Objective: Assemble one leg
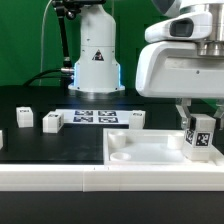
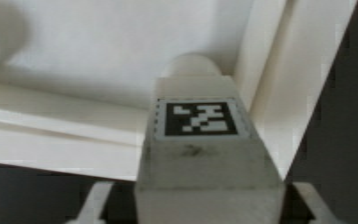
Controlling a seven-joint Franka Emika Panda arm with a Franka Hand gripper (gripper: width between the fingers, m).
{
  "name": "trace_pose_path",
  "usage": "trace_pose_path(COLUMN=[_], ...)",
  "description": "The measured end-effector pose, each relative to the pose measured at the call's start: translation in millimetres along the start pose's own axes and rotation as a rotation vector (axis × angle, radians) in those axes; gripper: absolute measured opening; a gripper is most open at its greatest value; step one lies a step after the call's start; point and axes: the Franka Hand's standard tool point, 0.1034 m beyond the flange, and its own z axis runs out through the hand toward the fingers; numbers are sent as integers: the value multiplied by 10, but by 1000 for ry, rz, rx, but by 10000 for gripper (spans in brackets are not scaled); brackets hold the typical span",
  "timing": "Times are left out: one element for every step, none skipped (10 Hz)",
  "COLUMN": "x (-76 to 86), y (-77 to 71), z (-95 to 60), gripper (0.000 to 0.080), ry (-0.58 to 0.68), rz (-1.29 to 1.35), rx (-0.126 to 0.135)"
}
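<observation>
I've got the end effector (image 1: 198,128) clamped on the leg (image 1: 199,137), tag facing out. It's standing on the big white panel (image 1: 150,150) at 3 o'clock on the worktop (image 1: 40,145).

backdrop: green curtain (image 1: 30,40) hanging behind the whole scene | surface: black table (image 1: 60,140) (matte, dark all the way back) | light: bright and even, soft glare on whites
</observation>
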Motion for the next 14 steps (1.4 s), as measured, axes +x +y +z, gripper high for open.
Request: trace_pose_path(x=[0, -4, -7, -12, -19, -25, -29, -31, -40, -51, -59, -66, -71, -73], y=[0, -15, -19, -13, -3, 3, 19, 31, 37, 36, 37, 41, 42, 47], z=[0, 0, 5, 13, 15, 17, 21, 22, 23, 22, 19, 18, 17, 17], gripper=[290, 290, 290, 290, 290, 290, 290, 290, 290, 290, 290, 290, 290, 290], ry=[0, -2, -3, -5, -5, -5, -6, -7, -10, -9, -7, -10, -13, -13], rz=[0, 120, 249, 380, 494, 575, 698, 823, 947, 1071, 1158, 1239, 1299, 1321], rx=[0, 5, 9, 8, 3, -1, -3, -4, -10, -18, -23, -24, -25, -24])
